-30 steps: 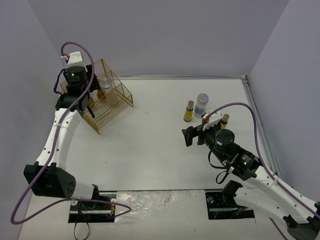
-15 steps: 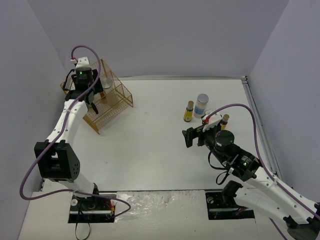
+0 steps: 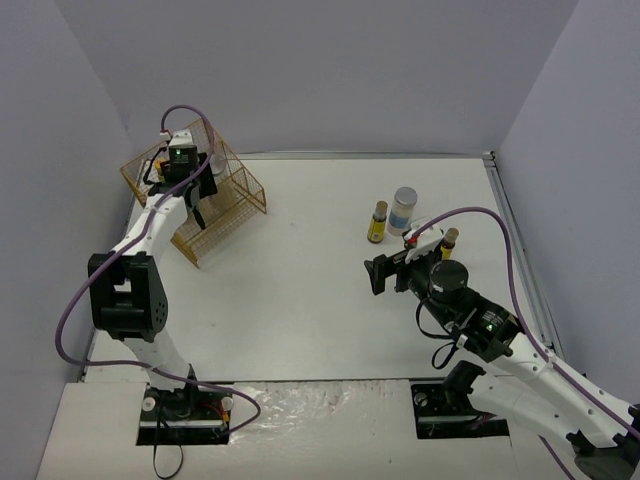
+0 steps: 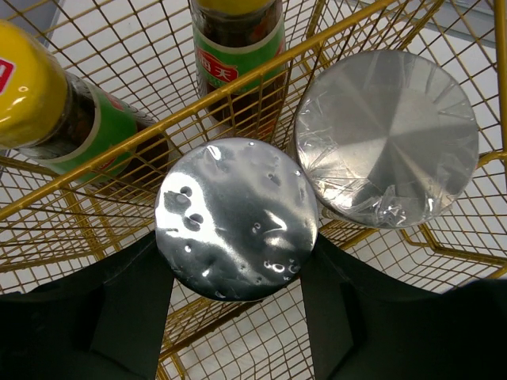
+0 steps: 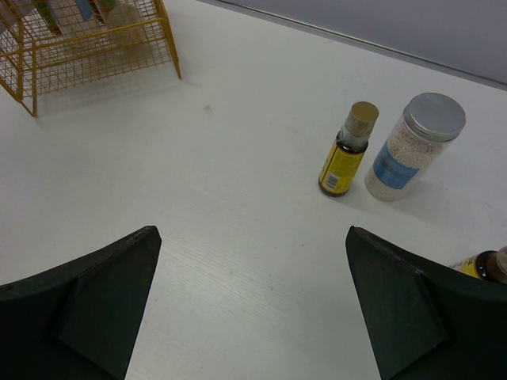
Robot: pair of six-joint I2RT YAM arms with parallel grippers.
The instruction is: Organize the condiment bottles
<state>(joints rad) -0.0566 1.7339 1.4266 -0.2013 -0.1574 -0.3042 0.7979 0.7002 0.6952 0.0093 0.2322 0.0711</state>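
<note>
At the far left, the gold wire basket (image 3: 238, 192) holds a yellow-capped dark bottle (image 4: 47, 103), a second yellow-capped dark bottle (image 4: 238, 39) and a squat jar with a crinkled silver lid (image 4: 388, 134). Among them, the left tool (image 4: 235, 245) pinches another squat silver-lidded jar (image 4: 238, 210) by its sides, one finger against each flank; whether it rests on the basket floor I cannot tell. Out on the white counter (image 5: 238, 182) stand a slim dark bottle with a tan cap and yellow label (image 5: 344, 154) and, just beside it, a clear jar of white granules with a silver lid (image 5: 413, 146). A further dark bottle (image 5: 485, 265) peeks in at the edge. The right tool (image 5: 252, 233) is spread wide, gripping nothing. The slim bottle looks rigid, smooth and tippy, so it is best taken around its labelled body.
</note>
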